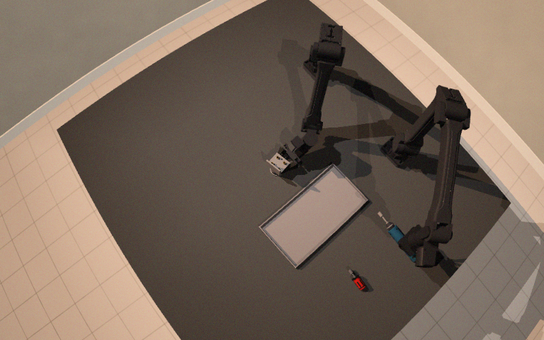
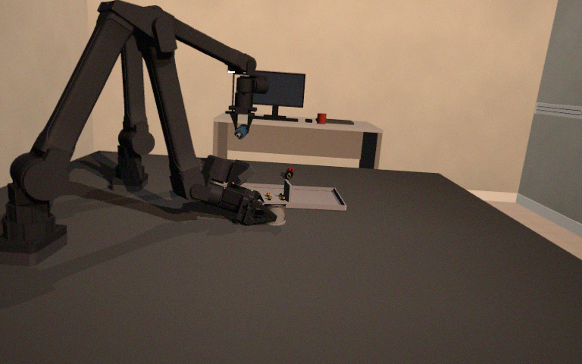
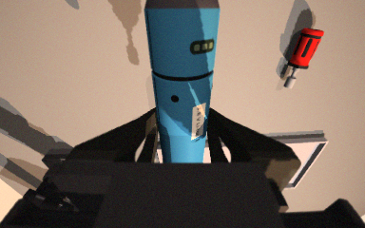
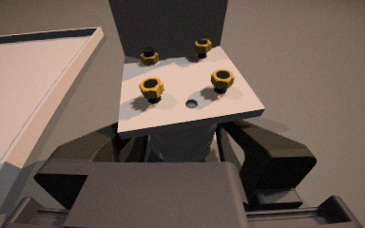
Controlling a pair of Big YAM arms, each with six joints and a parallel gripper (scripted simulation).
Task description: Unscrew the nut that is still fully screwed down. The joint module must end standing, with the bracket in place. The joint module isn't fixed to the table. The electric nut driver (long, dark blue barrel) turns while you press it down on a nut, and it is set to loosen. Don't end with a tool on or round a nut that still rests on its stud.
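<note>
Left claw (image 1: 405,244) (image 2: 241,128) (image 3: 182,128) hangs pointing down, closed on something, high near the worktop's edge; right claw (image 1: 286,162) (image 2: 269,215) (image 4: 182,142) reaches low, tilted, gripping firmly, well in from the edges!

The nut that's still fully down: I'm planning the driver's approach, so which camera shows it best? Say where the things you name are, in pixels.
The right wrist view: there the screwed-down nut (image 4: 149,58) sits flat on the bracket (image 1: 278,166) (image 2: 286,191) (image 4: 166,115). Top and exterior show gold nuts (image 1: 285,163) (image 2: 270,197) (image 4: 222,79) too small to tell which is down; left wrist shows none.
</note>
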